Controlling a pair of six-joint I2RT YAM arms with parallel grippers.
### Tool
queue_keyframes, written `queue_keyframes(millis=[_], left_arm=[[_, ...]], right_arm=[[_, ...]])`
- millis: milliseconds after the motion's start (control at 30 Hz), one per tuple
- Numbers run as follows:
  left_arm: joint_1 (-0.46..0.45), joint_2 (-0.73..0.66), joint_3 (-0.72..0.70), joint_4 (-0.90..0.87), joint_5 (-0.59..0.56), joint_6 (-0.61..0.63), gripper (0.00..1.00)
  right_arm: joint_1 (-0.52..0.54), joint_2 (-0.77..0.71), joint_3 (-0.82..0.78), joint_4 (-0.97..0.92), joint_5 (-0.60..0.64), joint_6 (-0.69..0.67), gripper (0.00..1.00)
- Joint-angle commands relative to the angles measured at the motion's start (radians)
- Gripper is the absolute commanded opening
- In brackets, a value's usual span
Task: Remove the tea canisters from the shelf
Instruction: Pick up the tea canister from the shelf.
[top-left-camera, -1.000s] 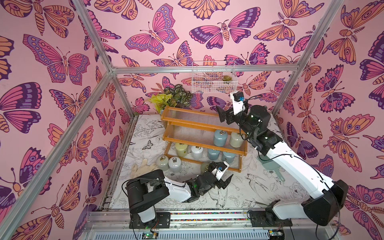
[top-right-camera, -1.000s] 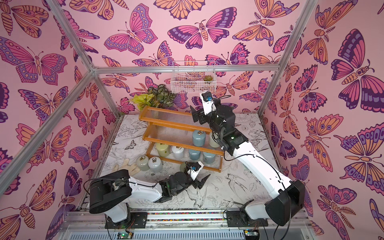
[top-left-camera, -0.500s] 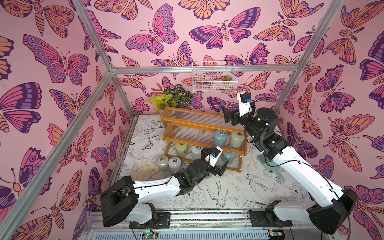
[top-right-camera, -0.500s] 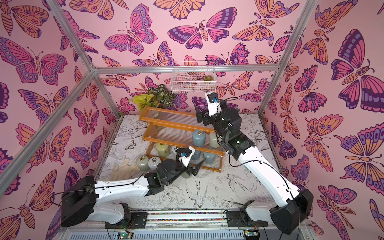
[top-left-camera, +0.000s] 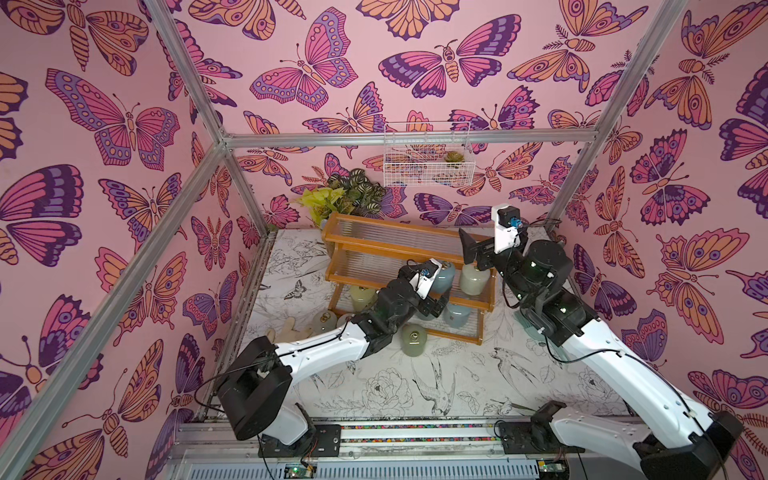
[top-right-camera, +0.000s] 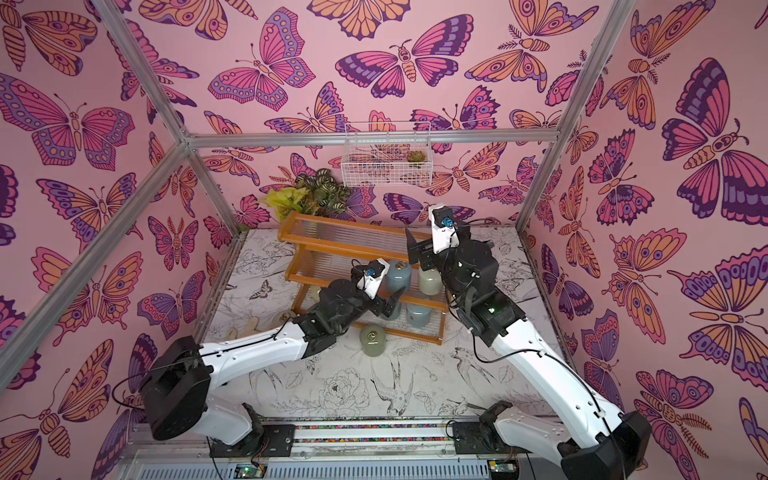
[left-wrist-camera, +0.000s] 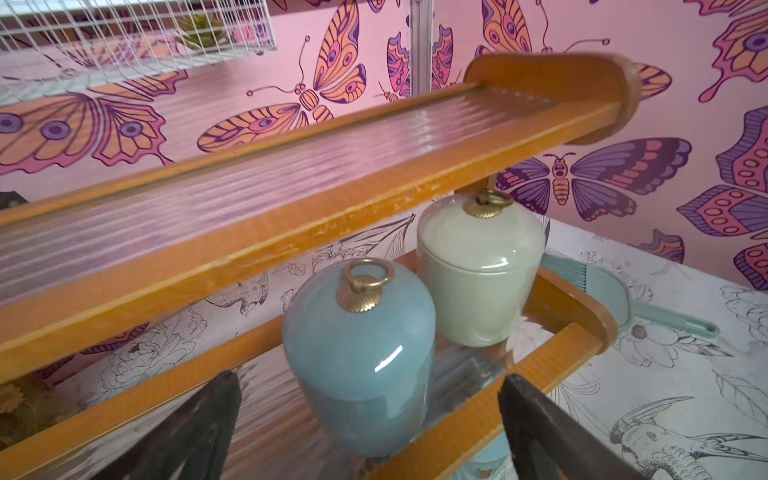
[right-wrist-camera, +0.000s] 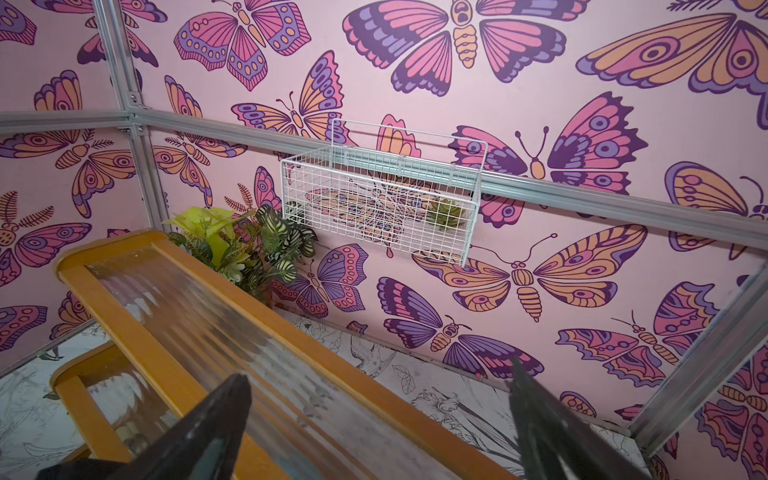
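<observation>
The tea canisters are small round-shouldered jars with a gold ring pull on top. The shelf (top-left-camera: 395, 246) is a three-step rack with an orange-brown wood frame and ribbed clear plastic boards. Two jars stand upright side by side near the right end of its middle tier: a blue canister (left-wrist-camera: 361, 353) and a pale green canister (left-wrist-camera: 478, 286). On the bottom tier I can see a pale yellow canister (top-left-camera: 362, 296) and a second blue canister (top-left-camera: 457, 315); the arm hides whatever's between them. One green canister (top-left-camera: 413, 340) is already off, standing on the table (top-left-camera: 415, 386) just in front of the shelf.

The left gripper (left-wrist-camera: 370, 376) is spread wide and holding nothing. In the wrist view the blue canister is framed between its fingers, with a gap on each side. The right gripper (right-wrist-camera: 378, 370) is spread too, empty, hovering over the right end of the top tier.

Compared with a second ago, the left gripper was down low at the front of the table, right by that green canister. Since then the arm has stretched out and come up to the middle tier. The right arm has also shifted, toward the front right, and the jars on the shelf haven't moved.
</observation>
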Motion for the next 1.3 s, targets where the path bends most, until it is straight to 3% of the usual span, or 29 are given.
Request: queue_keyframes(millis=[0,1033,1267], left_arm=[[0.017,0.056,0.048,0.046,0.045,0.018,1.00],[0.057,0.297,0.109,0.297,0.027,-0.022,1.00],[0.063,0.319,0.108,0.347,0.012,-0.021,0.91]], right_arm=[[0.006,-0.024,-0.003,-0.009,0.029,-0.001,0.99],[0.006,0.042,-0.001,0.021,0.037,-0.044,0.99],[0.006,0.065,0.013,0.020,0.037,-0.051,0.99]])
